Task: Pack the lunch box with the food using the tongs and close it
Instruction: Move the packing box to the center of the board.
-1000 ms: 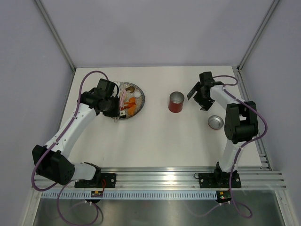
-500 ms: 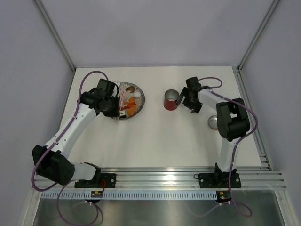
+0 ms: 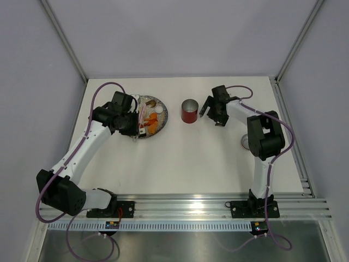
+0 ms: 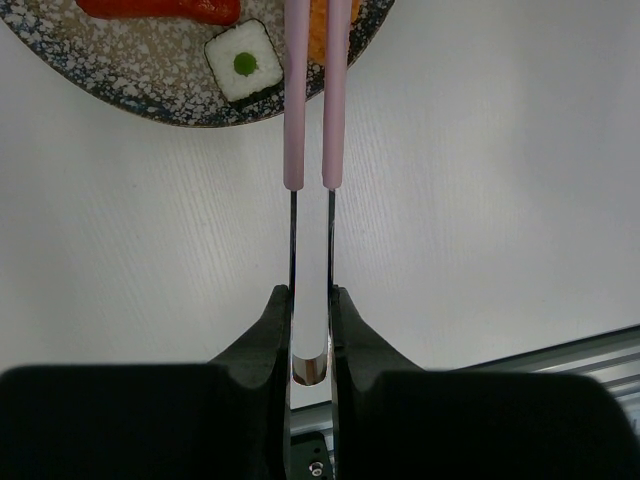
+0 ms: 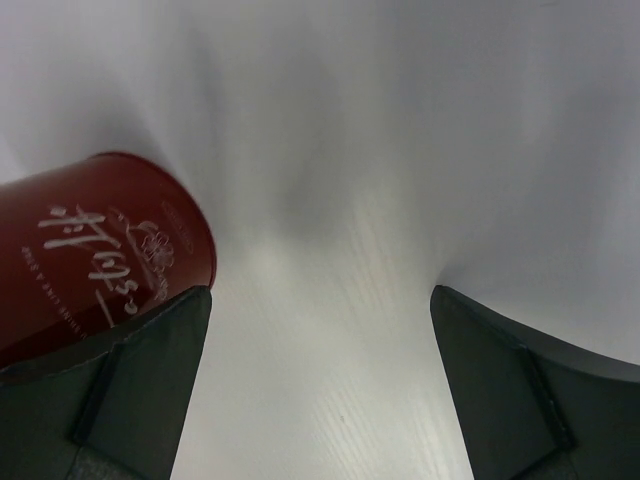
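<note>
The lunch box (image 3: 189, 111), a small red canister standing upright and uncovered, is on the table right of the plate. My right gripper (image 3: 210, 115) is open just to its right. In the right wrist view the lunch box (image 5: 95, 250) lies against the front of the left finger (image 5: 140, 385), outside the gap of the gripper (image 5: 320, 340). My left gripper (image 4: 310, 300) is shut on the pink tongs (image 4: 310, 110), whose arms reach over the food on the plate: a white roll (image 4: 244, 65), a red piece (image 4: 160, 8) and an orange piece (image 4: 316, 25). The tongs' tips are out of view.
The speckled grey plate (image 3: 163, 111) sits at the left, under the left gripper (image 3: 135, 122). The silver underside of the lid (image 3: 245, 143) peeks out from behind the right arm. Frame posts and walls enclose the table.
My right gripper has swept left, and the lunch box has slid left with it, closer to the plate. The left arm and tongs have not moved.
</note>
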